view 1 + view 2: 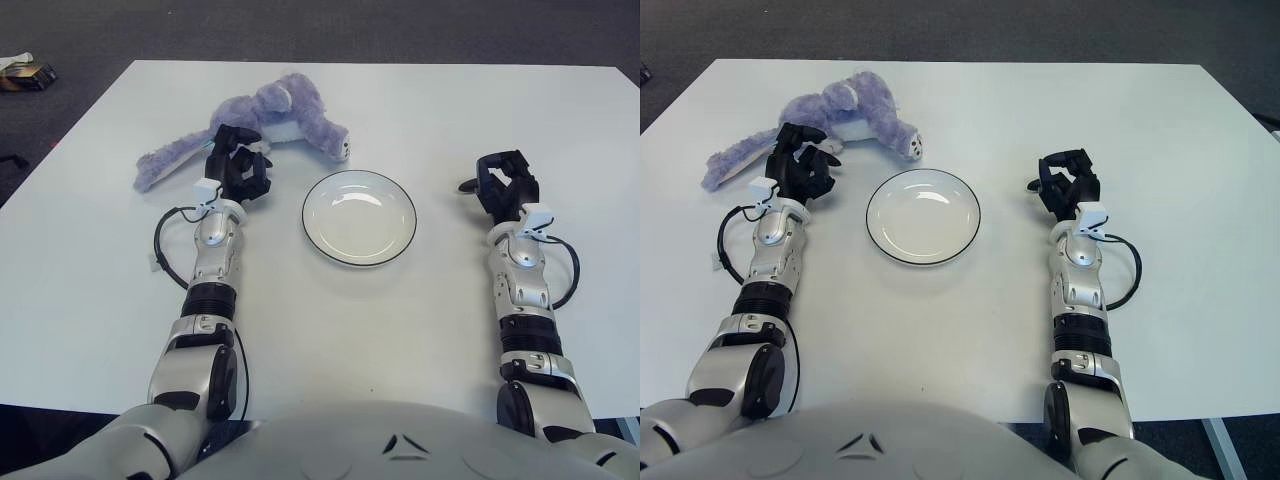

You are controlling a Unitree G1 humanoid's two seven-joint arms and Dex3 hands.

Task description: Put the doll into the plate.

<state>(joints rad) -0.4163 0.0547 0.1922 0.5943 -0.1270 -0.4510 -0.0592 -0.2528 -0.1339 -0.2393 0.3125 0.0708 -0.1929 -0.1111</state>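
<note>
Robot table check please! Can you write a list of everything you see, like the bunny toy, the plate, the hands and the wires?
Surface: white table, no marks seen.
Job's things: purple doll lying at the far left, outside the plate; white plate mid-table, empty.
Clutter: nothing seen on the table.
Hands: left hand at the doll's near side, fingers mostly curled, not gripping; right hand right of the plate, holding nothing.
Cables: black cable loops at both wrists.
Surroundings: dark carpet; small object on the floor, far left.
</note>
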